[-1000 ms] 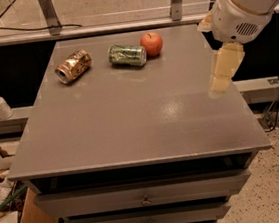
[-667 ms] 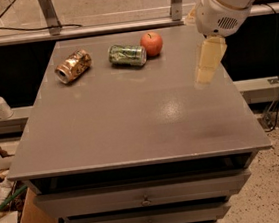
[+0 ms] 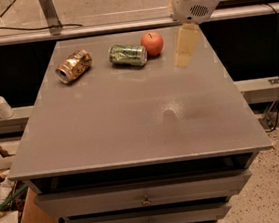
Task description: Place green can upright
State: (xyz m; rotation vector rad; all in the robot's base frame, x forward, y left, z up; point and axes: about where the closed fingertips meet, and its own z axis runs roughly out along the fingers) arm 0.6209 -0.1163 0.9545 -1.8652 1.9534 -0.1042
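The end effector (image 3: 183, 57) hangs over the far right part of the surface (image 3: 141, 123), pointing down and clear of it; whether it is spread or pressed together I cannot tell. Just beside it, toward the left of the view, sits an apple (image 3: 152, 43). Beyond the apple, farther from the end effector, the green can (image 3: 128, 55) lies on its side, close to the apple. An orange can (image 3: 74, 66), also on its side, lies farthest from the end effector.
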